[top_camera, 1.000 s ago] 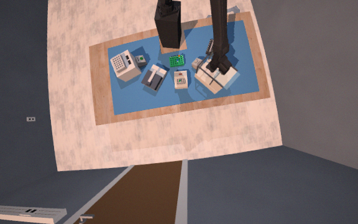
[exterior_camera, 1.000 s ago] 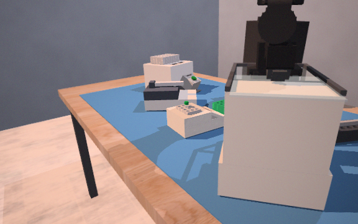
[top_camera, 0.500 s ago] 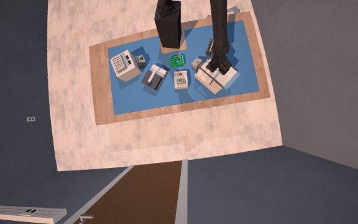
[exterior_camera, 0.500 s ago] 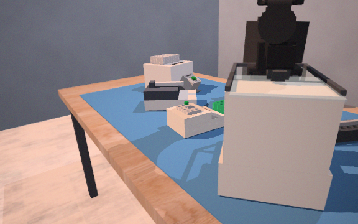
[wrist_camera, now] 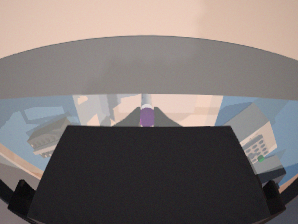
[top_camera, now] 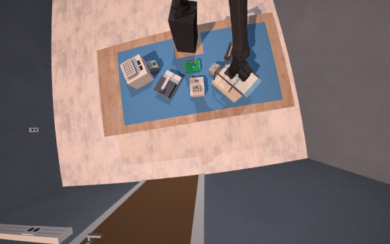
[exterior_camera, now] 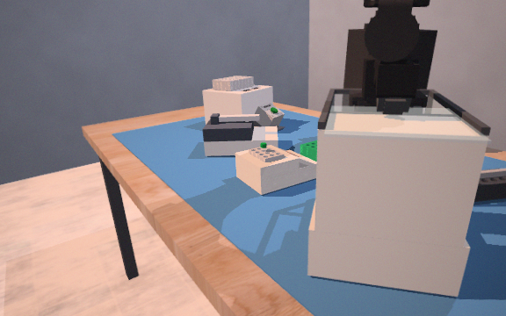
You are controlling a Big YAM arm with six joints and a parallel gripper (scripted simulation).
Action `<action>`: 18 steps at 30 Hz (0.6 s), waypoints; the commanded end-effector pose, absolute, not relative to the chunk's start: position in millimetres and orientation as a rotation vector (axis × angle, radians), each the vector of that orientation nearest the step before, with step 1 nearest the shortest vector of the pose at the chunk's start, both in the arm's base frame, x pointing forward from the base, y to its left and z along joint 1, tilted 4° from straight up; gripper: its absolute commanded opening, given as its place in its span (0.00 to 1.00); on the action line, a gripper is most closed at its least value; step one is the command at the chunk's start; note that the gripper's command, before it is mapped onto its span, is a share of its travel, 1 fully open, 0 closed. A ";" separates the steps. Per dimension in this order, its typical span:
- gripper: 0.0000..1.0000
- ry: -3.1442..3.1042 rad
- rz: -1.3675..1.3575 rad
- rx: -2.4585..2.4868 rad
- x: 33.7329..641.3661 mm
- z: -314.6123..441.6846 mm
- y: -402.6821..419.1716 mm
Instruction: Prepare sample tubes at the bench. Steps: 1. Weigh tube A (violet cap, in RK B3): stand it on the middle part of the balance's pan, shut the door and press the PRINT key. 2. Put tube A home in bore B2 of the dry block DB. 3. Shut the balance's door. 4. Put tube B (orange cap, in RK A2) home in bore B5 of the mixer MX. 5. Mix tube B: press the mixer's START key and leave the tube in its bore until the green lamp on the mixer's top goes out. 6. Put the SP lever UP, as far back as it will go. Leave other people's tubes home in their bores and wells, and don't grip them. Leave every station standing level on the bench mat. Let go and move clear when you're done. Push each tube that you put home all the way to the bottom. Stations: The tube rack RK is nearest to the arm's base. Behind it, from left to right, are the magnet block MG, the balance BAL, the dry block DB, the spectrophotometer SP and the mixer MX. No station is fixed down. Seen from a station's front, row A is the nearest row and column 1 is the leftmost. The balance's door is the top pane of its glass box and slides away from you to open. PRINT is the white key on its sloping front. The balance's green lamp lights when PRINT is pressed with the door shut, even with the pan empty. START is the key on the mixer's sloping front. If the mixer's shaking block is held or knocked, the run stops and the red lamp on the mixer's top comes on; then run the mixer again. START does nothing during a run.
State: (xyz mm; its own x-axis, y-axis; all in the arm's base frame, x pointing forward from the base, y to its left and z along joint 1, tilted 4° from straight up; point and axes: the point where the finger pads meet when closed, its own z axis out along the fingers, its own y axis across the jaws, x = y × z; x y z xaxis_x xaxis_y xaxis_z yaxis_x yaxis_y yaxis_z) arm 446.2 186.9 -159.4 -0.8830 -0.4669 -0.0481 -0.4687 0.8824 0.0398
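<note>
My gripper (top_camera: 236, 76) (exterior_camera: 394, 110) (wrist_camera: 147, 113) is shut on tube A, whose violet cap (wrist_camera: 147, 119) shows between the fingertips. It is over the open top of the balance (top_camera: 227, 89) (exterior_camera: 393, 193); whether the tube touches the pan is hidden. The glass door (top_camera: 254, 86) (exterior_camera: 411, 133) is slid back. Tube B's orange cap (top_camera: 195, 61) shows in the green rack (top_camera: 187, 70) (exterior_camera: 309, 150). The dry block (top_camera: 197, 93) (exterior_camera: 279, 177) holds a green-capped tube. The mixer (top_camera: 140, 80) (exterior_camera: 224, 103) stands far from the gripper. The spectrophotometer (top_camera: 161, 89) (exterior_camera: 224, 148) has a pale bar lying along its top.
The black magnet block (top_camera: 228, 51) (exterior_camera: 499, 188) stands close to the balance, on the arm-base side. The balance's sloping front (top_camera: 214, 68) faces the rack side. A small grey unit with a green top (top_camera: 154, 64) (exterior_camera: 273, 111) adjoins the mixer. Dark rails (exterior_camera: 459, 111) edge the balance's top.
</note>
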 end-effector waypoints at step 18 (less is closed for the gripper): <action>0.09 2.974 0.082 -0.738 464.0 -160.1 199.6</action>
State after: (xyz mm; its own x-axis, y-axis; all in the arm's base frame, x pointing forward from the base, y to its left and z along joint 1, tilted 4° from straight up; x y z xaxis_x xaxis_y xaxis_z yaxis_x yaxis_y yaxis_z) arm 446.3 186.9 -159.4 -0.8830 -0.4669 -0.0483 -0.4687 0.8824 0.0398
